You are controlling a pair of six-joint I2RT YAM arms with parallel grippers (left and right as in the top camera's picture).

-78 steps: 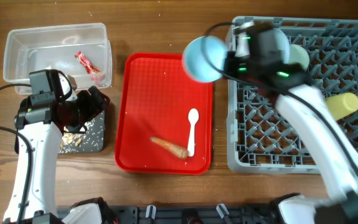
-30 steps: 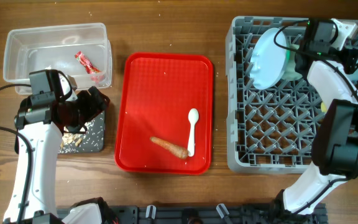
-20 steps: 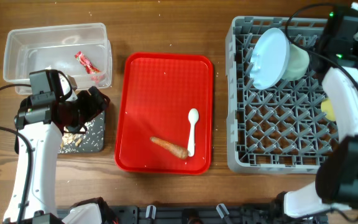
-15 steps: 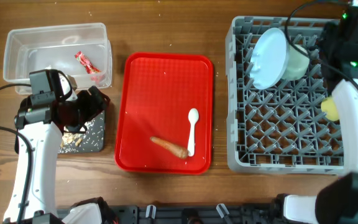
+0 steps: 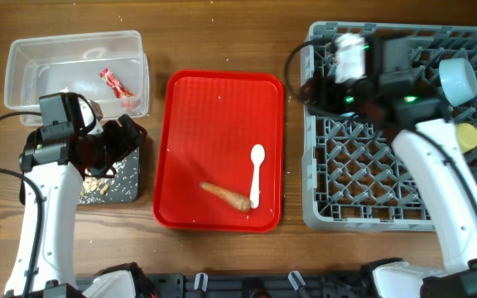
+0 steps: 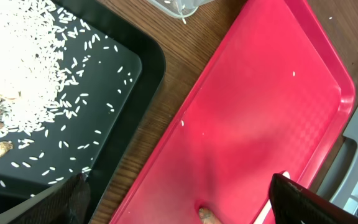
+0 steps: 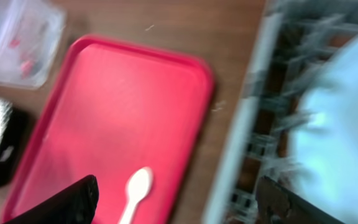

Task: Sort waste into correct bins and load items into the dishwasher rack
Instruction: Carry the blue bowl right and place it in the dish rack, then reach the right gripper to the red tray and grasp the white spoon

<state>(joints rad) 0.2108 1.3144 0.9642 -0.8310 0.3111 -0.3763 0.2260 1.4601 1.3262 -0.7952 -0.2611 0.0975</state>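
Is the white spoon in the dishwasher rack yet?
No, the white spoon lies on the red tray, right beside the carrot piece.

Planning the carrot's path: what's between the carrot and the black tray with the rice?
Overhead view: only bare red tray and its left rim, then a strip of wooden table, separate carrot from black tray.

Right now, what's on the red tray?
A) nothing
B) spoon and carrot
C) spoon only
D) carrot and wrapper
B: the overhead view shows the spoon and the carrot lying near the front right corner of the red tray, with nothing else on it.
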